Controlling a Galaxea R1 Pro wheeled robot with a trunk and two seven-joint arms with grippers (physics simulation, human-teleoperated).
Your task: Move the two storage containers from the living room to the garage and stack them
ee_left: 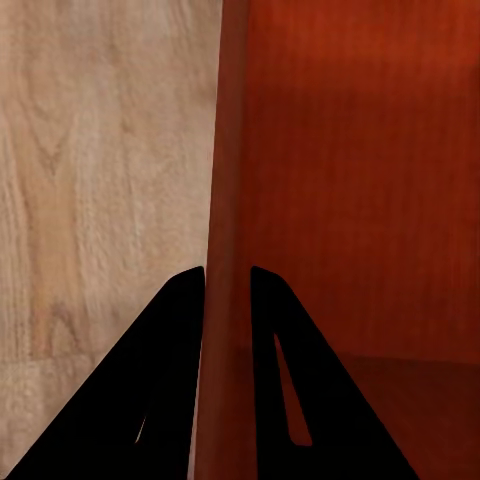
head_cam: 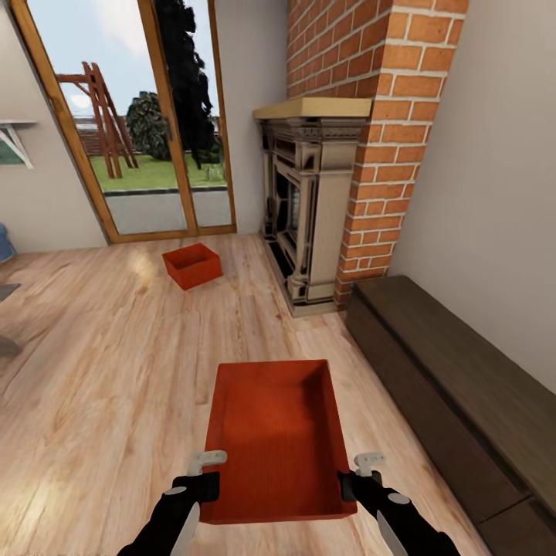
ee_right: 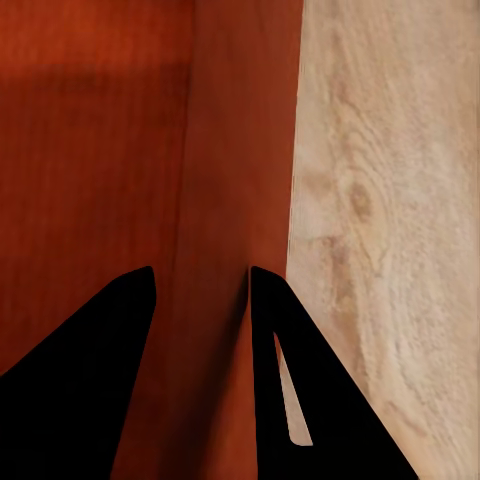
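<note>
Two pincers, two storage containers

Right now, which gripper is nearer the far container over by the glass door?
Left, slightly. The far container sits ahead and to the left. The left gripper straddles the near container's left wall; the right gripper straddles its right wall, farther away.
</note>
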